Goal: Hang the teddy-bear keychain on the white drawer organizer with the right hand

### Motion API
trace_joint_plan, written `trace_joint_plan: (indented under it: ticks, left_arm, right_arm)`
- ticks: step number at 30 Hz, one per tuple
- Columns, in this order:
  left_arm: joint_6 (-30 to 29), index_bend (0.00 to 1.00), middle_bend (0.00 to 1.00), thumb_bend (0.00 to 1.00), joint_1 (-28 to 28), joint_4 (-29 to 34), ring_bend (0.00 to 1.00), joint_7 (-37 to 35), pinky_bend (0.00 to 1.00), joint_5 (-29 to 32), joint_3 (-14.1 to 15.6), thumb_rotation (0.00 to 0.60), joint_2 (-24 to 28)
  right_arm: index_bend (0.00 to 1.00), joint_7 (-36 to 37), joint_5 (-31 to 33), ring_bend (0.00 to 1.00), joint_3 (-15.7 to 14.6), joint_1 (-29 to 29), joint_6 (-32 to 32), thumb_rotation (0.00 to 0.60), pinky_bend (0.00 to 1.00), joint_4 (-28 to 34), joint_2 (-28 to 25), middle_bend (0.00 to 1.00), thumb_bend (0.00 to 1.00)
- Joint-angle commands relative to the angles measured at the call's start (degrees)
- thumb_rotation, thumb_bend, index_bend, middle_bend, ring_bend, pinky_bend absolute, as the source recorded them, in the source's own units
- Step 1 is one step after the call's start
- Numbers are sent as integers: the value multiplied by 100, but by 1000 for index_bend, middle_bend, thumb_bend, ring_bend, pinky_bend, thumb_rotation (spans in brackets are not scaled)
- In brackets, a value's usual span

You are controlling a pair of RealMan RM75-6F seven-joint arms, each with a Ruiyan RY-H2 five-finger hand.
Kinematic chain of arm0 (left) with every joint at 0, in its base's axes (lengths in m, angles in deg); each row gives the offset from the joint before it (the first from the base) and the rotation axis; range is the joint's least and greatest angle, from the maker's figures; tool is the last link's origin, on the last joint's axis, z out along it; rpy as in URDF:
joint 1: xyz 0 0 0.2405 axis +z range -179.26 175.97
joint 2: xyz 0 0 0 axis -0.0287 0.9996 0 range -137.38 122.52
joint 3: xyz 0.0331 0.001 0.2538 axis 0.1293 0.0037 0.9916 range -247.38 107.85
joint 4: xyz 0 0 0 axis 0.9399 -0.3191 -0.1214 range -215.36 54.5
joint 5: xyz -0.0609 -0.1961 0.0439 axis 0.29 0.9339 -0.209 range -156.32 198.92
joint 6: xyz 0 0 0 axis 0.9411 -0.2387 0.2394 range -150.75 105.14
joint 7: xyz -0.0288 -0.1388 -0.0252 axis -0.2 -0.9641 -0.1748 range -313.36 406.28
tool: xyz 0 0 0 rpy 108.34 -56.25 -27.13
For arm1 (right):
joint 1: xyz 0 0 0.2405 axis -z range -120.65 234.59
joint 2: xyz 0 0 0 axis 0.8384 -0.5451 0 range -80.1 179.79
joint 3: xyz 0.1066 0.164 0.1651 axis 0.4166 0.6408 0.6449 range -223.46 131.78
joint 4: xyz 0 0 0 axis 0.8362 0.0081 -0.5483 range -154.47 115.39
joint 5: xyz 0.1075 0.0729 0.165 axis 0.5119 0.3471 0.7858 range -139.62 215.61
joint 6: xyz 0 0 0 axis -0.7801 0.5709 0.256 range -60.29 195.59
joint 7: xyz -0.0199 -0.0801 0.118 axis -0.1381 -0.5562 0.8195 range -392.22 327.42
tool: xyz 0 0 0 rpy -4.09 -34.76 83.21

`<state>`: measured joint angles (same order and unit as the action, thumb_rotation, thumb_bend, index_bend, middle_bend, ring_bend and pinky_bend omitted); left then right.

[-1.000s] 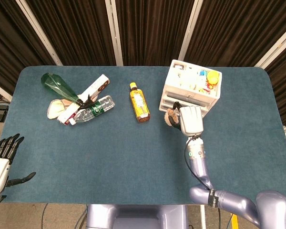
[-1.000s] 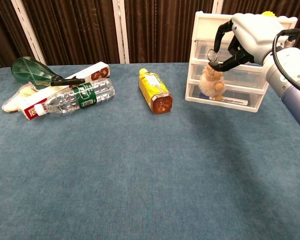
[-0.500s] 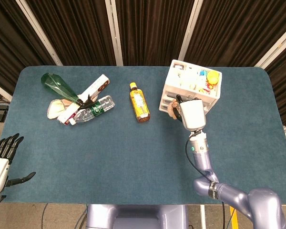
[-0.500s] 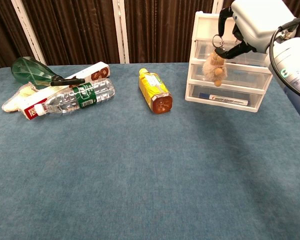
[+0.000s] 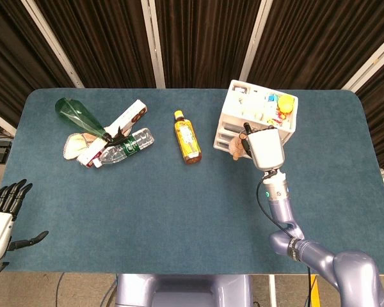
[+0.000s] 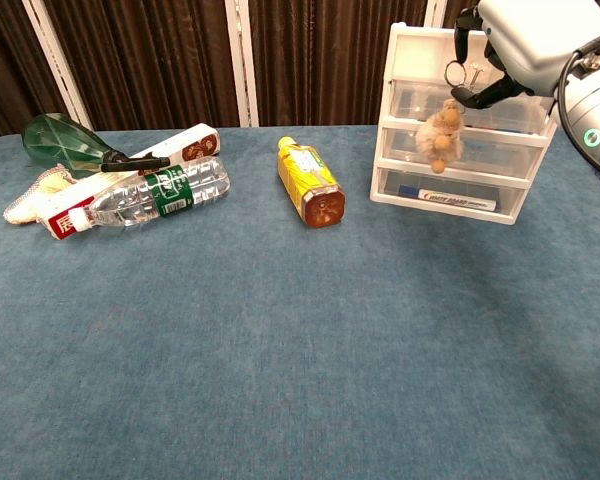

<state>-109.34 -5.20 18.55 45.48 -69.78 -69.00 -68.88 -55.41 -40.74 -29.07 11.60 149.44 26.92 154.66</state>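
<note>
A small tan teddy-bear keychain point(image 6: 441, 134) dangles by its metal ring point(image 6: 458, 73) in front of the white drawer organizer point(image 6: 462, 170). My right hand point(image 6: 528, 40) pinches the ring and holds the bear up against the organizer's upper drawers. In the head view the bear shows mostly uncovered to the left of the same right hand point(image 5: 265, 147), just in front of the organizer point(image 5: 256, 118). My left hand point(image 5: 3, 217) rests open at the table's near left corner, holding nothing.
A yellow juice bottle point(image 6: 310, 182) lies in the middle back. At the back left are a green bottle point(image 6: 65, 143), a clear water bottle point(image 6: 145, 197), a long box point(image 6: 130, 175) and a cloth point(image 6: 35, 193). Small items fill the organizer's top point(image 5: 265, 105).
My right hand has risen and moved right toward the organizer, carrying the keychain from the lower drawers up to the upper drawers. The left hand has stayed still.
</note>
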Motion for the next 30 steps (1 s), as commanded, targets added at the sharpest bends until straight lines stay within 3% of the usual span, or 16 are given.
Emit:
trace_joint_plan:
  ticks: [1, 30]
  left_arm:
    - [5, 2, 0, 77, -1, 2, 0, 4, 0, -1, 3, 524, -2]
    - [43, 2, 0, 80, -2, 71, 0, 6, 0, 110, -30, 528, 12]
  right_arm:
    - [581, 25, -13, 1000, -3, 7, -19, 600, 899, -65, -16, 1000, 340]
    - [579, 282, -12, 1000, -8, -7, -210, 600, 899, -673, 202, 1000, 340]
